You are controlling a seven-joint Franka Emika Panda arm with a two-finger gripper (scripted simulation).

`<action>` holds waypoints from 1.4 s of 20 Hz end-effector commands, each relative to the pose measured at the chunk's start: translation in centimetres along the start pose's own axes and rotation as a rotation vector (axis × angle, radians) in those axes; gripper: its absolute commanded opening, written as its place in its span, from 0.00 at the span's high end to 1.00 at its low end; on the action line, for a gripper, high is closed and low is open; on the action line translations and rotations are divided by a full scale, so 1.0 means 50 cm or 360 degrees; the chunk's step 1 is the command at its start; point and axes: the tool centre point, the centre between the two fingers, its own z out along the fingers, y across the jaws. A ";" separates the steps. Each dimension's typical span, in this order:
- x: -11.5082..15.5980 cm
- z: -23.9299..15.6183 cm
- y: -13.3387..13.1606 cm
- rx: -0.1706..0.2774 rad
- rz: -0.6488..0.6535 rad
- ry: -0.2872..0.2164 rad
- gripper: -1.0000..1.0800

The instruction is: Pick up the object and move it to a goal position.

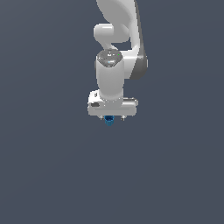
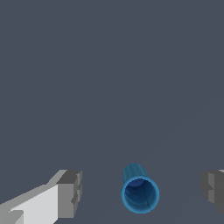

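Gripper point(image 2: 140, 192) spread wide, fingers point(image 2: 70, 192) clear of blue ribbed cup point(image 2: 140, 192). Cup sits between them, untouched, rim toward wrist camera.

Item count — one blue cup point(image 2: 140, 192), one white arm point(image 1: 114, 57), one gripper point(image 2: 141, 192) with two grey fingers point(image 2: 70, 192) were present.

cup point(image 2: 140, 193) between the parted jaws, touching neither

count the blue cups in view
1. The blue cup sits between the open gripper's two fingers, touching neither; in the exterior view it peeks out just below the gripper. None appears elsewhere.
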 end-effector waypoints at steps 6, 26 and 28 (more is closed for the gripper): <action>-0.004 -0.002 -0.001 0.0001 -0.0005 -0.0011 0.04; -0.065 0.069 0.018 -0.0019 0.0077 -0.0014 0.04; -0.084 0.091 0.024 -0.0026 0.0103 -0.0011 0.04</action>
